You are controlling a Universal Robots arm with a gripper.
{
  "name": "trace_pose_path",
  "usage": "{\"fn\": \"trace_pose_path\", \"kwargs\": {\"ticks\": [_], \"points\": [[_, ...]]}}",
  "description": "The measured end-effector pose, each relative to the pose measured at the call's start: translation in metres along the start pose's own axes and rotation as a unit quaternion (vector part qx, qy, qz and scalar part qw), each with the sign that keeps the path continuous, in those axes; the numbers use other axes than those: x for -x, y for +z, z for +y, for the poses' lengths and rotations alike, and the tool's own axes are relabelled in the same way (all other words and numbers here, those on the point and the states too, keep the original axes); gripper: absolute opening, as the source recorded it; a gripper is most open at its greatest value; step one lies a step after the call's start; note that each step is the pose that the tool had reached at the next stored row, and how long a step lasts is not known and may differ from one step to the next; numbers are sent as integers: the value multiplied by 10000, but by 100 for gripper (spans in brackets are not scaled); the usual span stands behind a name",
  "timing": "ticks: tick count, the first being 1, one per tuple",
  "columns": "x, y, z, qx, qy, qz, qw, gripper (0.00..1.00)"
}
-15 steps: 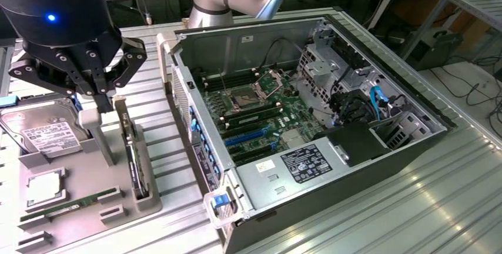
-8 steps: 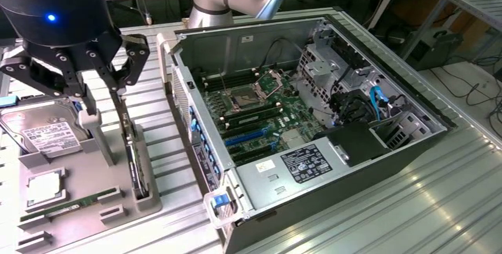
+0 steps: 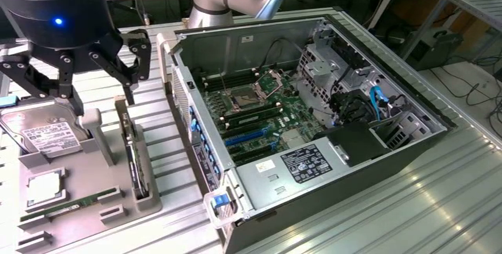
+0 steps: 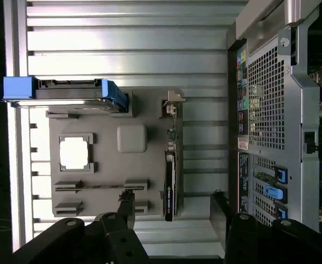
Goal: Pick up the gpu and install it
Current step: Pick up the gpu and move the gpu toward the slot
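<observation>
**GPU NOT YET LIFTED: GRIPPER OVER FIXTURE, FINGERS RELEASED**

1. Gripper (image 3: 102, 98): hangs above the grey fixture tray (image 3: 106, 174) at the exterior view's left. Fingers are spread wide and released, w/ nothing held btwn them. In the wrist view the two fingertips (image 4: 129, 202) flank one end of the gpu (image 4: 171, 176), w/ a clear gap on each side. No contact seen.

2. Gpu: stands on edge in a narrow slot along the tray side nearest the PC case (image 3: 368, 166). It is a dark board, thin in profile. Its silver bracket sits at the end toward the hard drive (image 3: 47, 133), i.e. the end away from the fingertips. The card is seated in the tray, not in the case.

3. Other tray items:
   - The hard drive is upright in its cradle, white label facing out.
   - The CPU (image 3: 46, 186) lies flat in a square pocket.
   - The memory stick (image 3: 72, 202) is on edge in its holders, near the CPU.
   - None is touched by the gripper.

4. PC case: lies on its side just beside the tray, at the exterior view's right. The side panel is off and the motherboard (image 3: 267, 113) faces up. The power supply (image 3: 306, 163) w/ black label is at the near end.

5. Support: tray and case both rest on a ribbed metal table (image 3: 439, 207).
</observation>
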State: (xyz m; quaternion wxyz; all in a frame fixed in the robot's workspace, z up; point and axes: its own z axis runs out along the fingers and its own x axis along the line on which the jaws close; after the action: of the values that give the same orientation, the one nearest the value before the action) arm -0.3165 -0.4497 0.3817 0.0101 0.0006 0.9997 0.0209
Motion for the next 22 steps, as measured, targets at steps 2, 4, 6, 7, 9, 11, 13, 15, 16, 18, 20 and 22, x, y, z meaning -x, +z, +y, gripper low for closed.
{"fn": "trace_pose_path", "kwargs": {"ticks": [2, 4, 6, 7, 9, 11, 13, 15, 16, 18, 20, 22], "points": [[-1, 23, -4, 0, -59, 16, 10000, 66], [-1, 35, -7, 1, -71, 17, 10000, 66], [-1, 49, -10, 1, -91, 18, 10000, 66], [-1, 58, -12, 2, -103, 17, 9999, 66], [-2, 76, -13, 1, -123, 20, 9999, 66], [-2, 92, -14, 2, -138, 20, 9999, 66], [-2, 111, -15, 3, -149, 20, 9999, 66], [-3, 131, -16, 3, -160, 20, 9999, 66], [-3, 140, -16, 3, -164, 21, 9999, 66], [-3, 159, -17, 3, -173, 21, 9998, 66], [-3, 177, -19, 4, -181, 23, 9998, 66], [-4, 201, -20, 3, -191, 28, 9998, 66]]}}
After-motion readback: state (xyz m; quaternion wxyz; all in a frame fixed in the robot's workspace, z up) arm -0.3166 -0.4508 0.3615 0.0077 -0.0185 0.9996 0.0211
